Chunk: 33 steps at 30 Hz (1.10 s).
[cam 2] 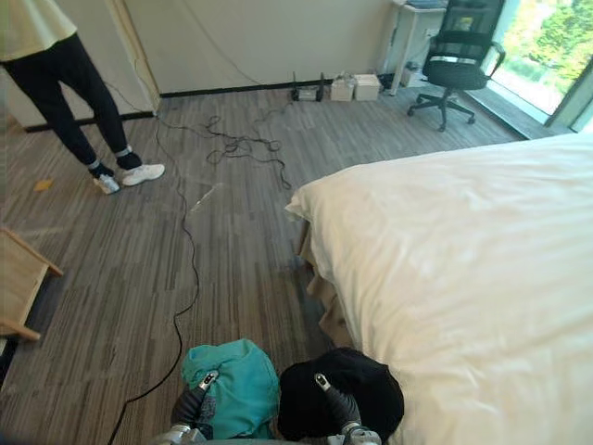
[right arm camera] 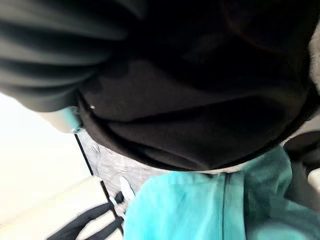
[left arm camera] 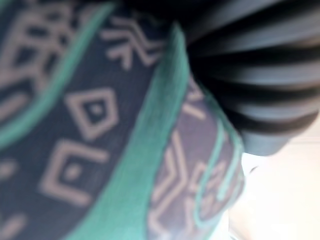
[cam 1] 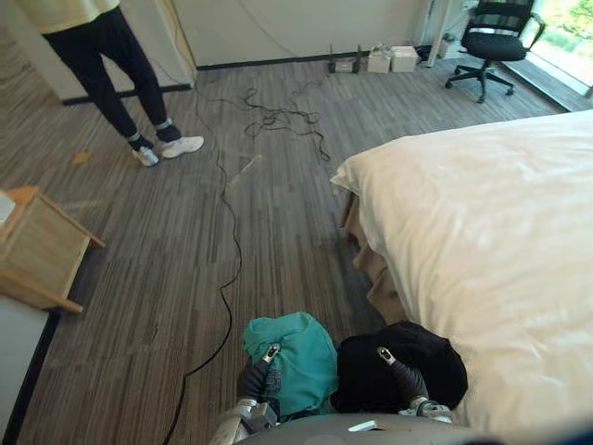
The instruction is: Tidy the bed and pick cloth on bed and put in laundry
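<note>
The left hand and right hand sit low in the eye views, close to the robot, side by side at the foot corner of the bed. The left hand is buried in a bunched teal cloth. The left wrist view shows a dark band with a pale geometric pattern on that cloth, edged in teal and pressed against the hand's ribbed cover. The right hand is sunk in a bunched black cloth. The fingers of both hands are hidden in fabric, but each hand is gripping its cloth. The two cloths touch each other. The black one lies against the near edge of the white duvet, and the teal one hangs out over the floor, beside the bed.

The duvet's far corner juts to the left, with a tan bed skirt showing below its edge. Left of that edge a broad strip of striped floor lies open as far as a wooden bedside cabinet at the left border. A person in dark trousers and white shoes stands well away at the far left. An office chair and white boxes stand along the far wall.
</note>
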{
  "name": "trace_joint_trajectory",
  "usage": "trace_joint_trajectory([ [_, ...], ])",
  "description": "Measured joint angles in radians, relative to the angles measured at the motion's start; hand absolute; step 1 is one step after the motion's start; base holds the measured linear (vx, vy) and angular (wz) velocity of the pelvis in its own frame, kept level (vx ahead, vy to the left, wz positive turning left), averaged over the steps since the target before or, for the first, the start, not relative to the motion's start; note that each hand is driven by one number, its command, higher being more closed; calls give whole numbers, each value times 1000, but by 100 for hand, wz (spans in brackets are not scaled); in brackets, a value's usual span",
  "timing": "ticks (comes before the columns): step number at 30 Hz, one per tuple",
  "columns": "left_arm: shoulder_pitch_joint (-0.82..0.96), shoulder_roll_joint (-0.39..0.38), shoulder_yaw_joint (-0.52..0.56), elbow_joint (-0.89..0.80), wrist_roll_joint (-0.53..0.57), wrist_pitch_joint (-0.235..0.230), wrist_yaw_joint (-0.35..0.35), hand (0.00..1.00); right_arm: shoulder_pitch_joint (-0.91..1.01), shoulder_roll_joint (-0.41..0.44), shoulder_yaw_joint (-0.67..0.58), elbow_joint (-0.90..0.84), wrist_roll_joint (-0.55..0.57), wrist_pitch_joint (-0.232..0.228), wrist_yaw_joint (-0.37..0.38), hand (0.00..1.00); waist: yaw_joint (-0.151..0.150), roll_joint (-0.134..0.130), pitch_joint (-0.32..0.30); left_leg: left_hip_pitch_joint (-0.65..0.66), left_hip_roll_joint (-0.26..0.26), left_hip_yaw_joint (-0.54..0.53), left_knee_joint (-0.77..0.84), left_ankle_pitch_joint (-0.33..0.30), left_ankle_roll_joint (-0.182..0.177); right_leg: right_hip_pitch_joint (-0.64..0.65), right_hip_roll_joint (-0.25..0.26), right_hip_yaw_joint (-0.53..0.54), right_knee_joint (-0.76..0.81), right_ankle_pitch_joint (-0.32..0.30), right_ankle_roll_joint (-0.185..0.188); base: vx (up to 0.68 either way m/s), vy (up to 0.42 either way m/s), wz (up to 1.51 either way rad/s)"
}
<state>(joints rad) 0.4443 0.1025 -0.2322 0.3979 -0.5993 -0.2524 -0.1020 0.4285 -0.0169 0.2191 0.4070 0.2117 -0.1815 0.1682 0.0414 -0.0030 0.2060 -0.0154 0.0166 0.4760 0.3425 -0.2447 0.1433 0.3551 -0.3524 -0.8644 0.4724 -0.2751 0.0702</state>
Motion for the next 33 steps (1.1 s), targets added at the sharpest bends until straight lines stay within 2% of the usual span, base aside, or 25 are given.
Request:
trace_joint_trajectory([
  [3, 0, 9, -1, -2, 0, 0, 2, 100, 0, -2, 37, 0, 0, -15, 1, 100, 5, 5, 10, 39, -35, -51, -77, 37, 16, -36, -21, 1, 80, -2, -3, 35, 47, 59],
  [5, -1, 23, -13, 0, 0, 0, 10, 100, 3, -6, 61, 1, -1, -32, 1, 100, 3, 12, 23, 76, -59, -88, -119, 52, 19, -64, -45, 23, 153, -8, -30, 36, 22, 60],
  [6, -5, 30, -29, 2, -1, 0, 21, 100, 3, -7, 73, 2, -2, -41, -1, 100, -1, 7, 22, 91, -76, -125, -147, 56, 2, -114, -36, 89, 175, -22, -51, 25, -9, 88],
  [9, -44, 44, -67, 60, 1, -4, 22, 100, 2, -7, 90, 17, 9, -71, -28, 100, -36, 4, 23, 93, -89, -241, -172, 77, -17, -201, 68, 294, 129, -44, -29, 67, -47, 130],
  [10, -59, 48, -85, 72, 4, -5, 22, 100, -2, -8, 88, 44, 26, -90, -44, 100, -42, 3, 22, 102, -90, -282, -182, 91, -9, -216, 113, 360, 68, -43, -28, 130, -72, 126],
  [12, -69, 68, -114, 74, 5, -5, 22, 100, -7, -11, 78, 65, 66, -107, -64, 100, -39, -8, 15, 105, -104, -338, -187, 103, -16, -229, 158, 442, -32, -32, -18, 123, -65, 104],
  [13, -73, 77, -124, 73, 6, -5, 22, 100, -9, -15, 65, 81, 96, -115, -71, 100, -37, -16, 8, 107, -117, -363, -191, 107, -17, -235, 172, 489, -92, -9, -27, 125, -87, 66],
  [15, -74, 79, -124, 73, 6, -6, 25, 100, -10, -29, 53, 93, 122, -119, -73, 100, -31, -23, 2, 122, -137, -372, -201, 119, -18, -233, 175, 511, -158, 54, -34, 125, -109, 29],
  [16, -74, 72, -132, 78, 6, -3, 33, 100, -11, -44, 44, 93, 131, -119, -71, 100, -35, -23, -3, 131, -138, -376, -204, 119, -23, -213, 178, 511, -182, 51, -28, 104, -116, 2],
  [18, -68, 61, -162, 77, 10, -1, 37, 100, -9, -47, 25, 93, 141, -119, -64, 100, -38, -3, -9, 140, -130, -374, -225, 126, -39, -202, 194, 518, -213, 58, -28, 82, -123, -6],
  [20, -62, 58, -183, 74, 43, 0, 36, 100, -9, -56, 19, 93, 150, -115, -53, 100, -47, -1, -13, 160, -119, -366, -256, 135, -59, -192, 207, 519, -234, 65, -36, 64, -138, -15],
  [23, -60, 59, -198, 74, 65, 0, 36, 100, -5, -55, 19, 93, 160, -109, -48, 100, -53, -16, -21, 209, -105, -356, -294, 145, -92, -157, 223, 523, -252, 65, -36, 39, -140, -14],
  [26, -59, 56, -199, 73, 67, 0, 33, 100, -1, -54, 19, 93, 162, -107, -42, 100, -53, -22, -26, 225, -97, -350, -309, 148, -96, -145, 233, 529, -263, 64, -37, 6, -70, -8],
  [27, -7, 41, -199, 57, 59, 2, 13, 100, 10, -51, 28, 93, 168, -98, -21, 100, -81, -10, -86, 246, -93, -348, -378, 196, -85, -152, 249, 543, -279, 69, -46, 0, 0, 0],
  [33, -6, 41, -199, 57, 56, 2, 13, 100, 12, -52, 29, 93, 168, -98, -21, 100, -82, -7, -88, 245, -89, -342, -382, 196, -85, -154, 255, 548, -288, 73, -51, 1, -1, -2],
])
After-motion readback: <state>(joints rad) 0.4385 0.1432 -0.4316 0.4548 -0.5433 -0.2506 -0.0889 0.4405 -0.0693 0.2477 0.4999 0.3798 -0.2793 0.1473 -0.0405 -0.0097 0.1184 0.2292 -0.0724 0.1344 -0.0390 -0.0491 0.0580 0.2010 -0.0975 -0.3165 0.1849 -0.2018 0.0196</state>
